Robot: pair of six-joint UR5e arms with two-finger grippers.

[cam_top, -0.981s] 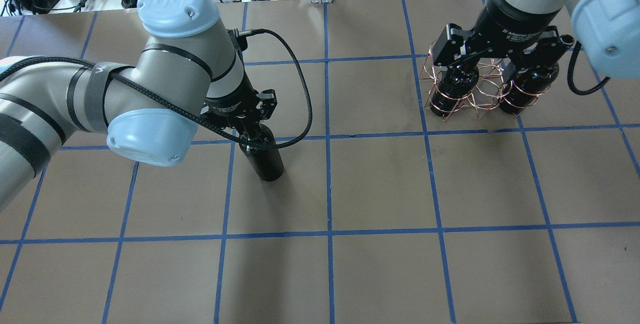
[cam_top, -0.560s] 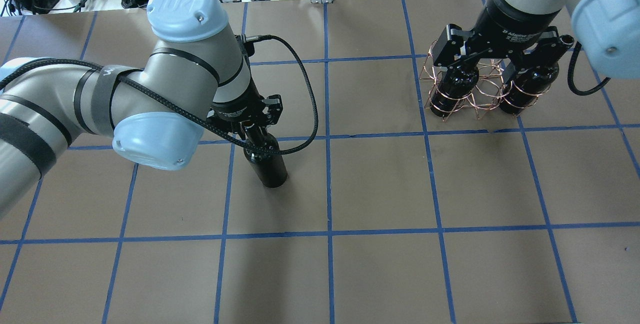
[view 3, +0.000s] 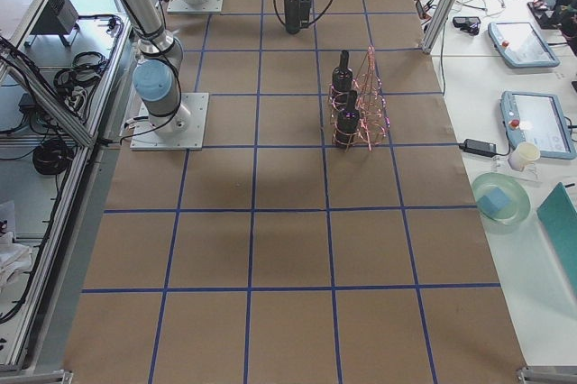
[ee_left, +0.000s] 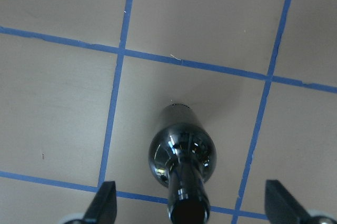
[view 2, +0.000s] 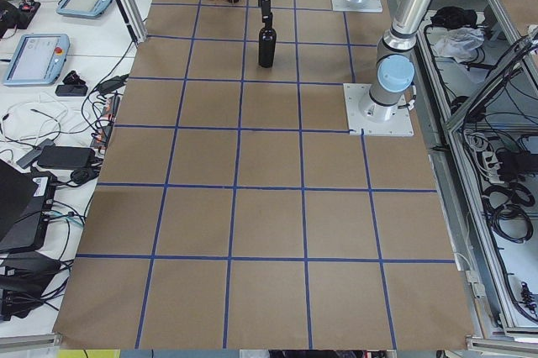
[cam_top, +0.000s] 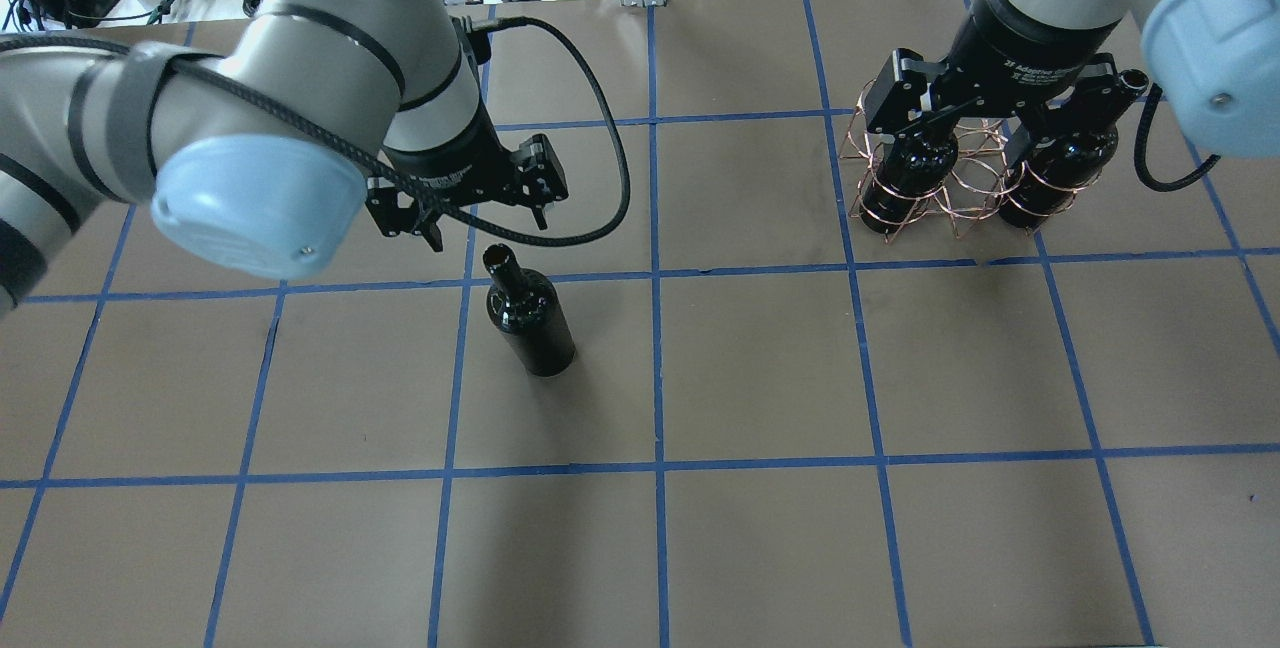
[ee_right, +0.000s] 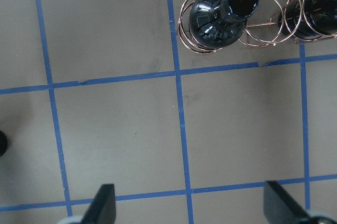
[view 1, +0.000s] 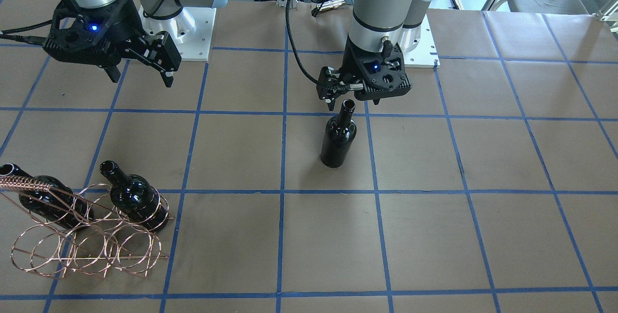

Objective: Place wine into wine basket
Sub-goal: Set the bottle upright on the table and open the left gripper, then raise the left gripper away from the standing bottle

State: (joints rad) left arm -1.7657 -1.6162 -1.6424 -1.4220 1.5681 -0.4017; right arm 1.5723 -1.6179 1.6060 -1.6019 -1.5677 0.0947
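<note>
Hovering at centre-left of the overhead view, the left gripper [cam_top: 486,230] points down from a bent arm, just above and behind the mouth of the glossy black glass wine bottle [cam_top: 530,323]; its jaws are spread wide and hold nothing; in the left wrist view the two fingertips [ee_left: 105,203] sit in the bottom corners, with the bottle's mouth low between them and touching neither. The right gripper [view 1: 141,75] hangs at upper left of the front-facing view, aimed downward, jaws likewise wide apart and empty, above the rose-gold wire wine basket [view 1: 87,248].

Three black bottles are in sight; one, the free wine bottle, stands upright on the brown paper table [cam_top: 760,548] beside a crossing of blue tape lines [cam_top: 655,368], well apart from the basket; the two other black bottles [view 1: 137,199] stand in loops of the basket at lower left of the front-facing view. There is one basket and there are two arms.

From overhead the right gripper covers the basket's top and both bottle necks; the coiled handle [view 1: 21,182] crosses the leftmost bottle in the front-facing view; the right wrist view cuts off the basket at its upper edge.
</note>
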